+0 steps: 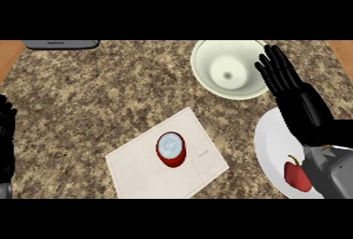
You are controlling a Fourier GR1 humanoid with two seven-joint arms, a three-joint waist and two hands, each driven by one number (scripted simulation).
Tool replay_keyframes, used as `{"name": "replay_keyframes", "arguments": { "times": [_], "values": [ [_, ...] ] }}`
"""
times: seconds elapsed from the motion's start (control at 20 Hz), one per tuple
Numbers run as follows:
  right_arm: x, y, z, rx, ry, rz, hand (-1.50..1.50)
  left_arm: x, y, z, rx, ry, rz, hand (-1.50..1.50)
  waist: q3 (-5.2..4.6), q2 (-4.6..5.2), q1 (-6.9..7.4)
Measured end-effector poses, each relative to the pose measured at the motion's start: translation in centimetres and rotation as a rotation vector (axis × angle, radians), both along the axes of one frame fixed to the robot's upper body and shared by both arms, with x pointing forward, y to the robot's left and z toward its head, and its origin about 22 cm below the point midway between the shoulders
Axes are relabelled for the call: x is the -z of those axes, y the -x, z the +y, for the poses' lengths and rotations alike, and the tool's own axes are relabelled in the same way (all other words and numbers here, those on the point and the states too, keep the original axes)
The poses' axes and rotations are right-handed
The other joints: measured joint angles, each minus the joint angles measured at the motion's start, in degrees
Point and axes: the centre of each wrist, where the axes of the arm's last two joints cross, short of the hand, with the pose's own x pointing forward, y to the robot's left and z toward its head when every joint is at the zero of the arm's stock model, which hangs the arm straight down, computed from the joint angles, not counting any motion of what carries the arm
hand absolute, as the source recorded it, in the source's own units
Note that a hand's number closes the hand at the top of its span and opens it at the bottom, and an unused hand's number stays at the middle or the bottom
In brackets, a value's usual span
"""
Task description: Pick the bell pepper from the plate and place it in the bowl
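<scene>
— Where the counter (89, 93) meets the left edge, what shows?

— Only a sliver of the left hand (5, 135), black and too cut off for me to tell how its fingers stand. At the far edge lies a grey object (60, 44).

— And in the middle?

— A pale mat (138, 172) lies askew on the speckled stone, and a red cup (171, 150) with a pale top stands on it. Right of that, farther back, sits the white bowl (203, 70).

— The bell pepper (296, 175)?

— It is on the white plate (272, 135) at the right, red with a green stem, and the grey forearm (334, 175) partly covers it. The right hand (300, 102) lies apart from the pepper, its fingers straight and slightly spread and holding nothing. Its fingertips are at the bowl's right rim.
</scene>
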Motion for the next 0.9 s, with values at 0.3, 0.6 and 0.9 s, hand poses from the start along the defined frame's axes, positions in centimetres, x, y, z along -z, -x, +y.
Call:
{"name": "replay_keyframes", "arguments": {
  "times": [0.3, 0.6, 0.9],
  "values": [
    [5.4, 2.9, -1.5, 0.172, 0.185, 0.148, 1.5, 0.4, -1.3, -4.2, 0.181, 0.096, 0.015, 0.0, -1.0, -0.94, -2.69],
    [8.5, 4.8, -5.0, 0.619, 0.299, 0.013, -1.5, 1.4, -1.3, -6.9, 0.273, 0.21, 0.06, 0.0, -1.24, -1.77, -7.37],
    [11.0, 10.9, -1.8, 0.832, 0.24, -0.214, -1.5, 1.2, -2.3, -9.6, 0.361, 0.246, 0.072, 0.0, -1.13, -1.7, -5.29]
  ]
}}
